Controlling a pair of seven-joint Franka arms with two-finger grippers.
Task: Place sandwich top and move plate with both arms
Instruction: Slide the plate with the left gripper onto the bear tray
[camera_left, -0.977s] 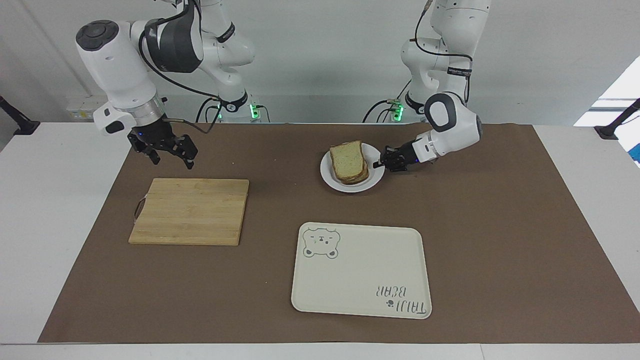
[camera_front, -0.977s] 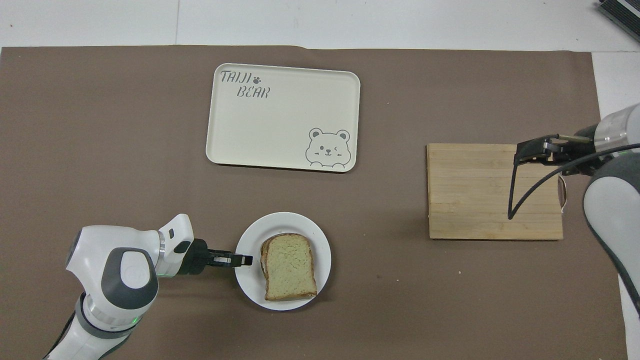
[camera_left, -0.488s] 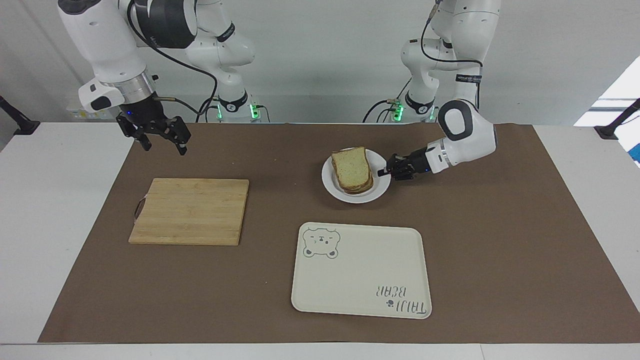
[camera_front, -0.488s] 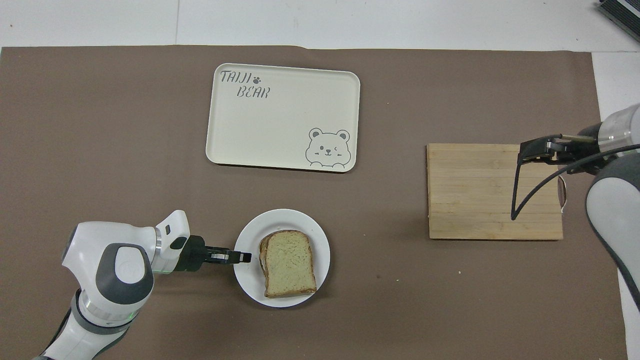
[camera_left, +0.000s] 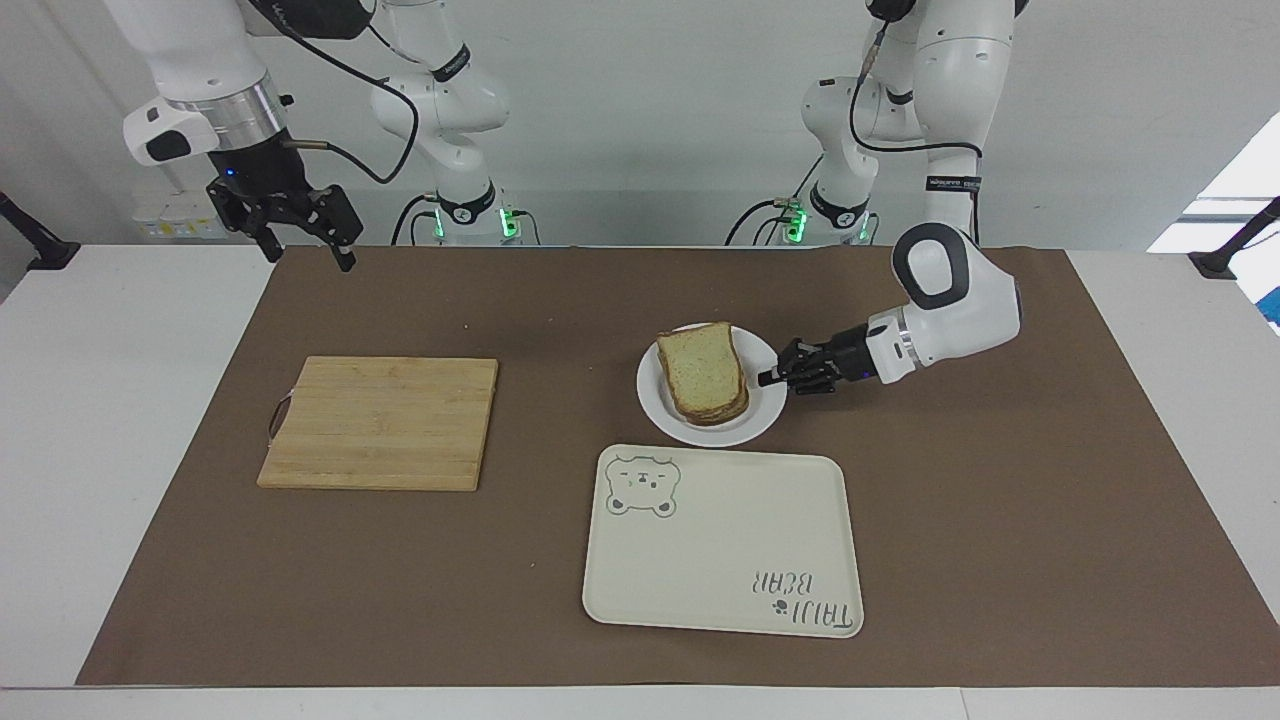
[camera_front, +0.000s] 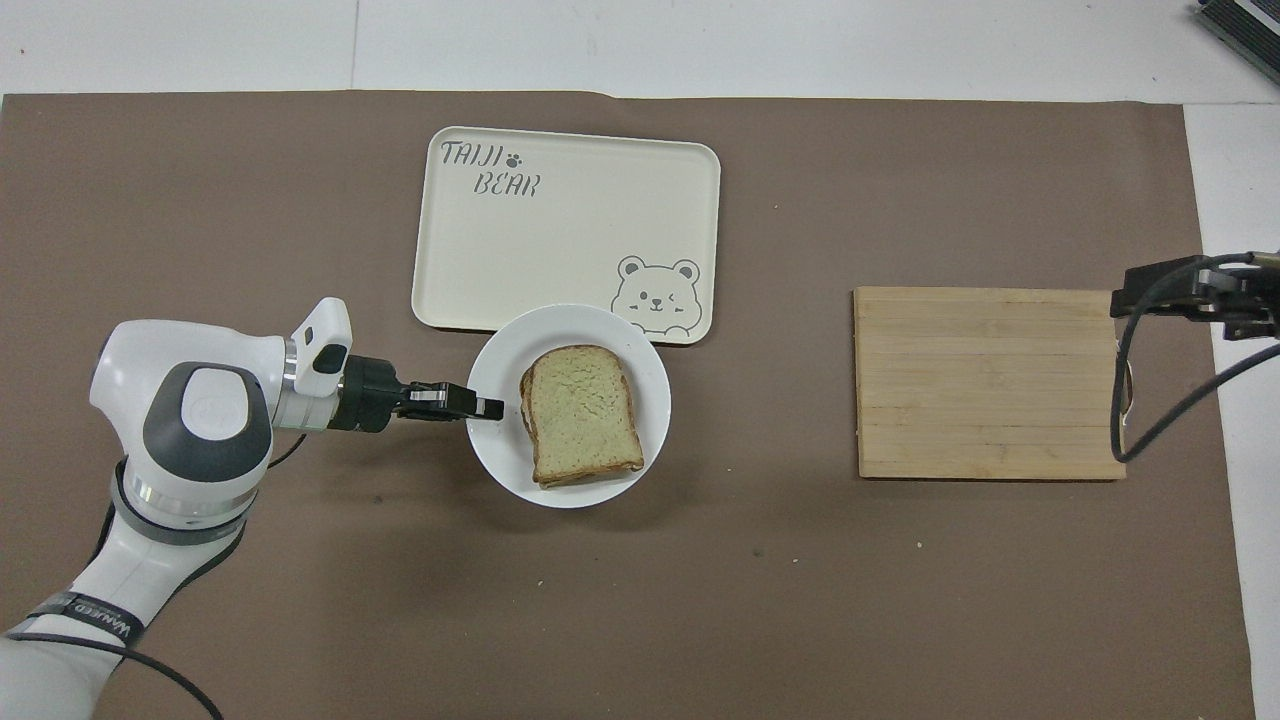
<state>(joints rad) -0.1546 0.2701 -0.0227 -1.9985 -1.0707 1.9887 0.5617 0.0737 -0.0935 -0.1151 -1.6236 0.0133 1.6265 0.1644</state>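
Plate (camera_left: 765, 415) w/ sandwich top (camera_left: 702, 372) carried to tray (camera_left: 720, 570), left fingers (camera_left: 768, 378) clamped on rim; right fingers (camera_left: 305, 235) open.

white plate (camera_left: 660, 405), pale brown-crusted bread (camera_left: 703, 368), cream bear-print tray (camera_left: 720, 560), brown mat (camera_left: 1000, 480).

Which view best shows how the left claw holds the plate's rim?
The facing view: the left claw, shut, meets the rim of the plate from the side at rim height. The overhead view shows it reaching the plate's edge, but not its height.
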